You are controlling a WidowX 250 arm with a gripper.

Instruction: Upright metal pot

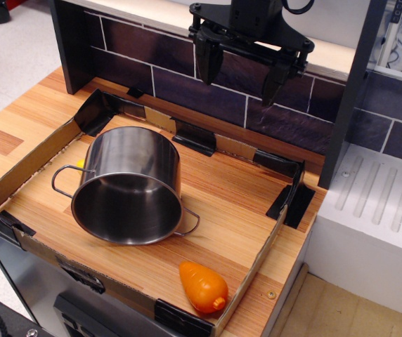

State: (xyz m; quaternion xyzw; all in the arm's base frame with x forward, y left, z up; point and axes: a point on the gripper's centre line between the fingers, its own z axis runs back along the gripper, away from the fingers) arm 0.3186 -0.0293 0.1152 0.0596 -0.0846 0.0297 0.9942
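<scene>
The metal pot point(129, 184) is a shiny steel cylinder with two thin wire loop handles. It lies on its side on the wooden table inside the cardboard-walled area, left of centre, its open mouth facing toward the camera. My black gripper point(242, 76) hangs high above the back wall, up and to the right of the pot, well clear of it. Its two fingers are spread apart and hold nothing.
An orange toy carrot point(203, 286) lies near the front cardboard wall. A low cardboard border point(32, 163) taped at the corners rings the wooden surface. A dark tiled backsplash point(173, 77) stands behind. A white ridged drainboard point(380, 210) sits to the right.
</scene>
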